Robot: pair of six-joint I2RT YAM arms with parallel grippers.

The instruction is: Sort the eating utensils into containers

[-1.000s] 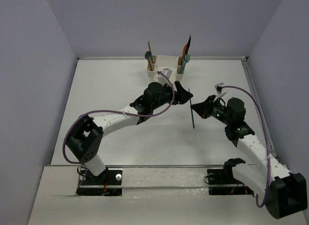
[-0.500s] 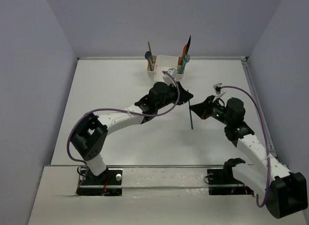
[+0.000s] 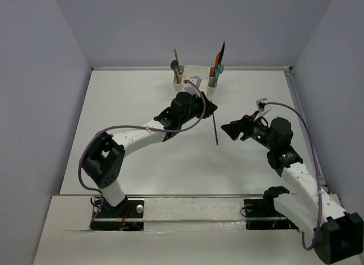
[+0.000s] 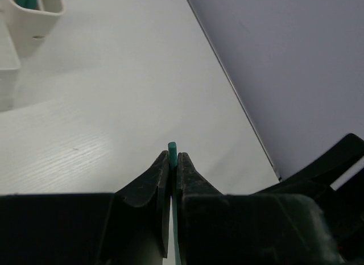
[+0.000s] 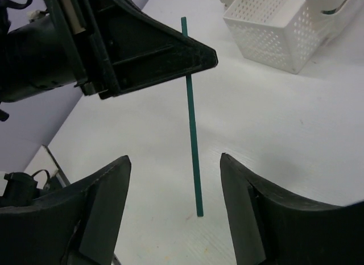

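Left end effector (image 4: 173, 162) is clamped on the teal chopstick (image 5: 192, 128). The held stretch is hidden between its fingers, and the lower tip hangs free above the surface (image 5: 284, 134). Right end effector (image 5: 173, 161) gapes open just right of it, not touching. Farther off, the white caddy (image 5: 267, 34) is cut off by the frame.

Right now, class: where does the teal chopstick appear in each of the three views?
Top external: centre, teal chopstick held by left tool.
Left wrist: lower centre, its tip between the fingers.
Right wrist: centre, running top to bottom.
Shared landmark: white caddy.
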